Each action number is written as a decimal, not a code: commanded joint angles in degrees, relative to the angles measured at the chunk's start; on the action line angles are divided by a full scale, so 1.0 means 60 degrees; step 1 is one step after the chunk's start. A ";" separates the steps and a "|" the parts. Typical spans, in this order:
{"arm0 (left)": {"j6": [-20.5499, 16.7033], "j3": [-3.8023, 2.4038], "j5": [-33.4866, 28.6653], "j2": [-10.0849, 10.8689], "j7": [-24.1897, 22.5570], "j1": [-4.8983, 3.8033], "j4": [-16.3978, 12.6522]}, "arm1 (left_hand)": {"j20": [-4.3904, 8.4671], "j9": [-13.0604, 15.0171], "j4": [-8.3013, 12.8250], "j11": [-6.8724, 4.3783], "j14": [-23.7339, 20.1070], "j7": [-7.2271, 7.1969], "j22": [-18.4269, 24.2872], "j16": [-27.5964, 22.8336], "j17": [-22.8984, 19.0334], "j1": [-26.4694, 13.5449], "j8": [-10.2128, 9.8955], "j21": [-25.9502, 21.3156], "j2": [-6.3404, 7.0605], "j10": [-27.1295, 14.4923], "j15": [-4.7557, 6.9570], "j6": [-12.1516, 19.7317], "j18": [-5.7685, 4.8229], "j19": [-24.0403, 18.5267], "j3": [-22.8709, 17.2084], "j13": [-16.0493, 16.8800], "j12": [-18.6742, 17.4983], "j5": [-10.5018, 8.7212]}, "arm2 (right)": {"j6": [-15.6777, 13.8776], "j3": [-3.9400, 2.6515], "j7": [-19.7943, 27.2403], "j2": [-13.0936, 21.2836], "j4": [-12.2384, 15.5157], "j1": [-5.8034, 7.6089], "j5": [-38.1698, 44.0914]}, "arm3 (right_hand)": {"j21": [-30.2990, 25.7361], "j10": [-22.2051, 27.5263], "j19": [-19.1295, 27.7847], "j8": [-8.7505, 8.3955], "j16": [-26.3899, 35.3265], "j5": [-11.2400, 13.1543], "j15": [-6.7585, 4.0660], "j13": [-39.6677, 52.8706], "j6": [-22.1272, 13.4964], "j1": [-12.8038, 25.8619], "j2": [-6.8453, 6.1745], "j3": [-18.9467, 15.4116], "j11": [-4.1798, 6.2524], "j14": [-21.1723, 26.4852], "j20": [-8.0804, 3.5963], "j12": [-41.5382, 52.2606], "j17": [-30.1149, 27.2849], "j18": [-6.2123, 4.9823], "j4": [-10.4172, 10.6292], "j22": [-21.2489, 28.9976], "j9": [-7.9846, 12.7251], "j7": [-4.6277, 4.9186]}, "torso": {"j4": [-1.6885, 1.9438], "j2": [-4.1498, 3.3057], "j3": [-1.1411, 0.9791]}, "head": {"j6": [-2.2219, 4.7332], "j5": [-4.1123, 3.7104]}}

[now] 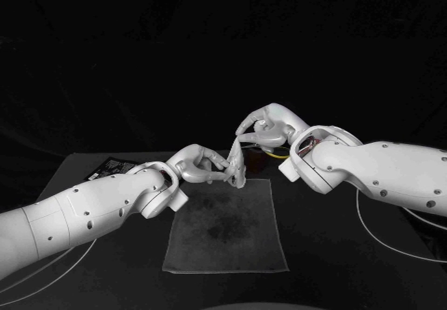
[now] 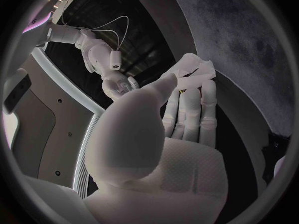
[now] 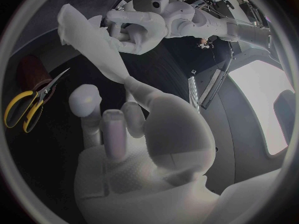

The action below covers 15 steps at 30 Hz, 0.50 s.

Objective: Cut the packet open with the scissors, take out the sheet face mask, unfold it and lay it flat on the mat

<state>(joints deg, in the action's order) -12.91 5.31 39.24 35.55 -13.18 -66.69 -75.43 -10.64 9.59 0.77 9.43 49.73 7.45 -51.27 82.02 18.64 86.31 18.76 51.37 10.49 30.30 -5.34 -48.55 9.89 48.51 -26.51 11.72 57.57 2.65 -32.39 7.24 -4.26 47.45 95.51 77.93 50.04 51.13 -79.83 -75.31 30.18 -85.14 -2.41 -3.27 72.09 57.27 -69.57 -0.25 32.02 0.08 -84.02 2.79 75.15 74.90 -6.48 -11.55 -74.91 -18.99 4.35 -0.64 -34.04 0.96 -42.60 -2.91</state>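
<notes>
A pale, still partly folded sheet mask (image 1: 236,157) hangs in the air over the far end of the grey mat (image 1: 223,232). My left hand's fingers are still part open around its lower end and my right hand (image 1: 268,127) pinches its upper end, so it stretches between them. The left wrist view shows the mask (image 2: 196,72) at my left hand's (image 2: 181,119) fingertips, with the right hand (image 2: 115,79) beyond. In the right wrist view the mask (image 3: 93,42) runs from my right hand (image 3: 137,129) to the left hand (image 3: 140,30). The yellow-handled scissors (image 3: 28,104) lie on the table below the right hand.
A dark packet (image 1: 112,169) lies on the table at the far left, behind my left arm. The scissors' yellow handles (image 1: 275,154) peek out under the right wrist, beside the mat's far right corner. Thin cables trail beside both arms.
</notes>
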 commanded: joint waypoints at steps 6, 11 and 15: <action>-0.0536 -0.0011 -0.0060 -0.0089 -0.0095 0.0000 0.0030 | 0.0030 -0.0069 -0.0116 -0.0111 0.0126 0.0230 0.0013 0.0321 0.0089 -0.0556 -0.0060 0.0098 0.0087 0.0276 0.0053 0.0132 0.0125 0.0097 -0.0032 0.0113 0.0425 0.0014 | 0.0061 -0.0011 0.0080 -0.0005 0.0013 0.0002 -0.0004 | 0.0051 -0.0103 -0.0070 0.0039 -0.0036 -0.0061 -0.0078 0.0011 0.0049 0.0037 0.0037 0.0077 0.0007 -0.0651 -0.0032 0.0024 0.0918 -0.0093 0.0003 -0.0486 -0.0018 0.0002 | -0.0005 0.0005 -0.0002 | 0.0010 0.0026; -0.0850 -0.0012 -0.0207 -0.0100 -0.0030 -0.0001 0.0080 | 0.0107 -0.0023 -0.0310 -0.0237 0.0410 0.0264 0.0180 0.0421 0.0147 -0.0869 0.0083 -0.0015 0.0169 0.0490 0.0157 0.0032 0.0132 0.0345 0.0172 0.0100 0.0553 0.0016 | 0.0061 -0.0011 0.0089 0.0003 0.0069 0.0002 -0.0004 | 0.0051 -0.0103 -0.0070 0.0039 -0.0036 -0.0061 -0.0078 0.0011 0.0049 0.0037 0.0037 0.0077 0.0007 -0.0651 -0.0032 0.0024 0.0918 -0.0093 0.0003 -0.0486 -0.0018 0.0002 | 0.0006 0.0002 -0.0001 | 0.0010 0.0007; -0.0970 -0.0011 -0.0248 -0.0114 0.0042 -0.0002 0.0118 | 0.0156 0.0018 -0.0371 -0.0293 0.0613 0.0261 0.0253 0.0449 0.0343 -0.0926 0.0205 -0.0060 0.0184 0.0604 0.0207 -0.0091 0.0129 0.0465 0.0230 0.0084 0.0595 0.0015 | 0.0052 -0.0011 0.0098 0.0024 0.0119 0.0002 -0.0004 | 0.0051 -0.0103 -0.0070 0.0039 -0.0036 -0.0061 -0.0078 0.0011 0.0049 0.0037 0.0037 0.0077 0.0007 -0.0651 -0.0032 0.0024 0.0918 -0.0093 0.0003 -0.0486 -0.0018 0.0002 | 0.0005 -0.0001 0.0004 | 0.0021 0.0019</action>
<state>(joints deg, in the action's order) -16.48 5.31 38.72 35.04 -13.09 -66.68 -74.75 -9.65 9.66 -1.19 7.57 53.05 9.10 -49.77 84.48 20.71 81.34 19.82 51.22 11.68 33.64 -4.11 -48.77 9.83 50.81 -25.15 12.26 60.90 2.65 -32.36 7.24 -4.23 47.53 96.10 77.93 49.92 51.13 -79.83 -75.53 30.16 -85.15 -2.40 -3.27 72.11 57.22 -69.43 -0.40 32.01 0.08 -84.01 2.57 75.06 74.93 -6.14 -11.55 -74.95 -19.05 4.30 -0.63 -34.01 0.95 -42.52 -2.85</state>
